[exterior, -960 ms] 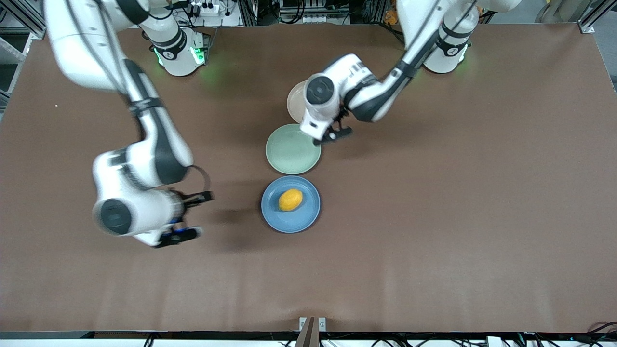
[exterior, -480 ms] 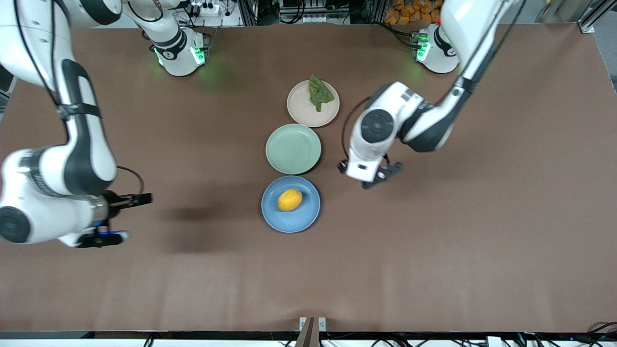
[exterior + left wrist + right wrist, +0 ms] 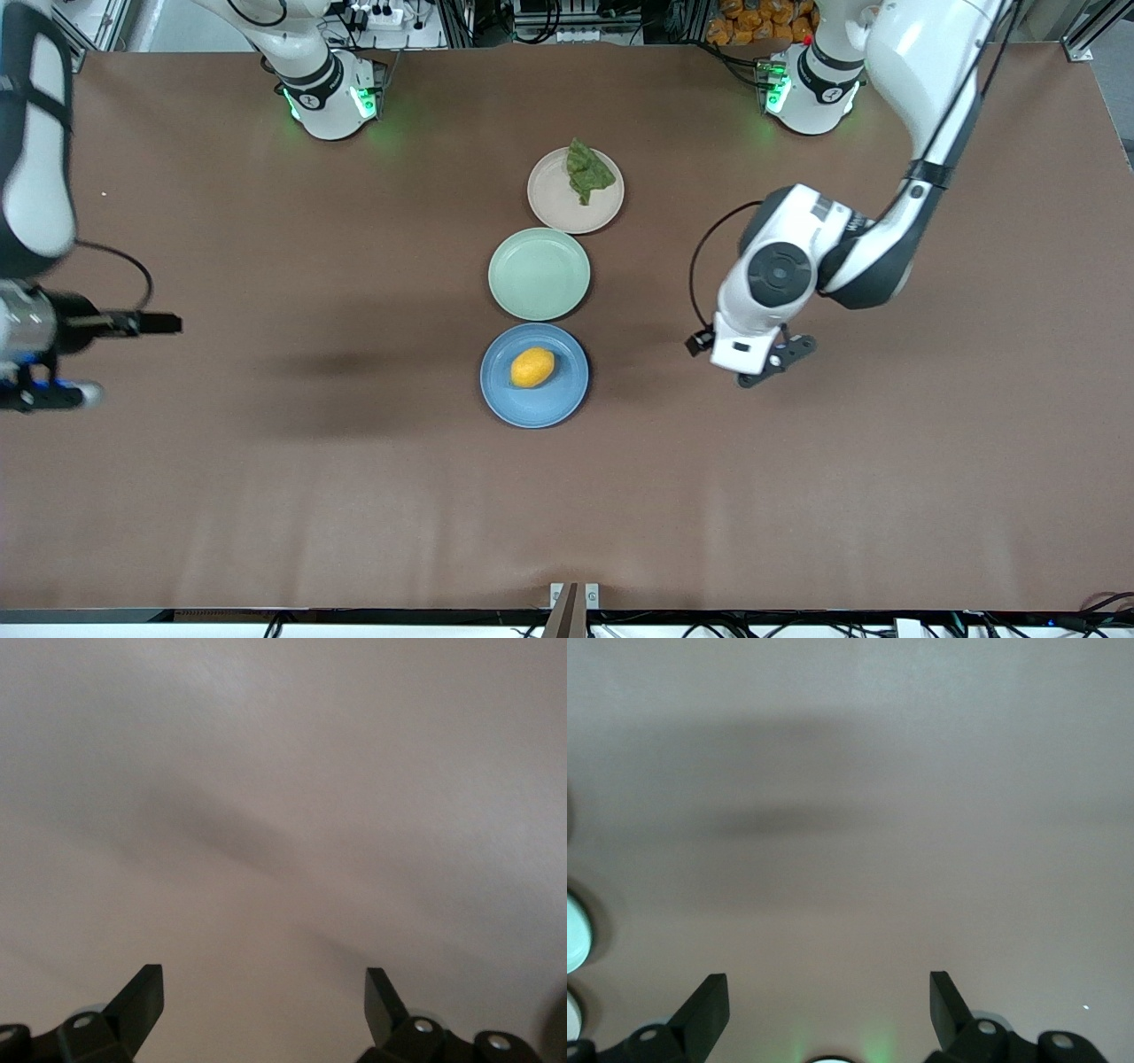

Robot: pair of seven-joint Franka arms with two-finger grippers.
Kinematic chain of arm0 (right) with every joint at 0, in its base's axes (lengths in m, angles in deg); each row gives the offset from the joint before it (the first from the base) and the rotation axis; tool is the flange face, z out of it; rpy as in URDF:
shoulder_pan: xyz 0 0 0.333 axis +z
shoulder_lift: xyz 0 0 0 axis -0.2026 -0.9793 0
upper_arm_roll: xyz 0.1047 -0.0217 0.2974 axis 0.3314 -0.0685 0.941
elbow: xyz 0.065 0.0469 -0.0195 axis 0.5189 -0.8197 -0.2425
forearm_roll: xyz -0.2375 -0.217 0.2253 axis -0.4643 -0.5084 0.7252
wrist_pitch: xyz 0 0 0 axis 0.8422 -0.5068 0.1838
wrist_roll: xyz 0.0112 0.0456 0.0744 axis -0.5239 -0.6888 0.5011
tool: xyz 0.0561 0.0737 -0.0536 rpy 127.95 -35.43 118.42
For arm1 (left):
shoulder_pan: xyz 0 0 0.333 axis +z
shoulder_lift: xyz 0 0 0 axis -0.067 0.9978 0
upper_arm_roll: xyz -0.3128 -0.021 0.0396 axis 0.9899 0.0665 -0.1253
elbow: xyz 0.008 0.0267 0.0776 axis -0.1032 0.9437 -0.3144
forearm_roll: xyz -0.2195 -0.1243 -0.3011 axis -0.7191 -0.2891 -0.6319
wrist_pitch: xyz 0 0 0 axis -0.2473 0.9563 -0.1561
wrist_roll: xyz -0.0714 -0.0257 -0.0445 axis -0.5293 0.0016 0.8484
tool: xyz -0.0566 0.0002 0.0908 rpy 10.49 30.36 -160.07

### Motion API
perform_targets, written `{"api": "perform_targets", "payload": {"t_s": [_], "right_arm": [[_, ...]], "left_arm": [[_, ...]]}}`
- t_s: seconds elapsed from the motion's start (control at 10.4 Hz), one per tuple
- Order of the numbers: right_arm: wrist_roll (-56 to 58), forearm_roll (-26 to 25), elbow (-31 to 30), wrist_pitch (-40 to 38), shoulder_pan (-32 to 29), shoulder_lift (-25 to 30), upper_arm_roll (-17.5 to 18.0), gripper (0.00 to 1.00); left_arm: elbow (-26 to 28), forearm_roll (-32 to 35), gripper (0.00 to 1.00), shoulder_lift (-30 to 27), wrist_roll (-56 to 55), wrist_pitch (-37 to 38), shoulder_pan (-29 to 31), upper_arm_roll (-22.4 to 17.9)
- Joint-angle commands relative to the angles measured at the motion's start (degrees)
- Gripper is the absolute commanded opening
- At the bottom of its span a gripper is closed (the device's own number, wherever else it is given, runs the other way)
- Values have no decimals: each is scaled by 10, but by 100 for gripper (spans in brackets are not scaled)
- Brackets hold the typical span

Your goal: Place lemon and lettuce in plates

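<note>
- Even, bright overhead light falls on the matte brown desk, with no glare.
- A long soft shadow lies on the desk toward the right arm's end, beside the round blue plastic plate.
- Green lamp glow tints the desk at both arm bases.
- The right arm shows motion blur.
- Both wrist views are soft, washed pale, with blurred shadow bands.

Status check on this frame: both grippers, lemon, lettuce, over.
Left gripper and right gripper open, empty, over bare table. Small yellow lemon in blue round plate; wrinkly green lettuce in beige plate. No obstructions.
</note>
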Motion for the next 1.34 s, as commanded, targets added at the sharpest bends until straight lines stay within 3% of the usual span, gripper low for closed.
{"api": "perform_targets", "payload": {"t_s": [0.0,0.1,0.29,0.38,0.48,0.58,0.86,1.06,1.25], "right_arm": [[-8,1,-120,33,6,135,3,100],[-10,1,-153,48,9,173,3,100],[-10,16,-216,72,21,222,-6,100],[-13,19,-261,109,50,249,-41,100],[-24,66,-254,114,66,247,-84,100],[-25,77,-243,113,60,241,-86,100],[-23,76,-202,111,55,229,-87,100],[-20,75,-194,106,51,230,-87,100],[-21,33,-185,104,55,230,-76,100]], "left_arm": [[20,14,100,-10,73,8,15,-18],[41,11,100,-27,124,7,17,-32],[117,-35,100,-85,270,-3,12,-99],[146,-77,100,-114,344,-4,12,-126],[168,-118,100,-140,405,-4,11,-152],[187,-150,100,-166,446,-4,9,-169],[178,-150,100,-237,474,-3,8,-171],[142,-149,100,-276,491,0,12,-170],[103,-146,100,-305,532,46,14,-167]]}}
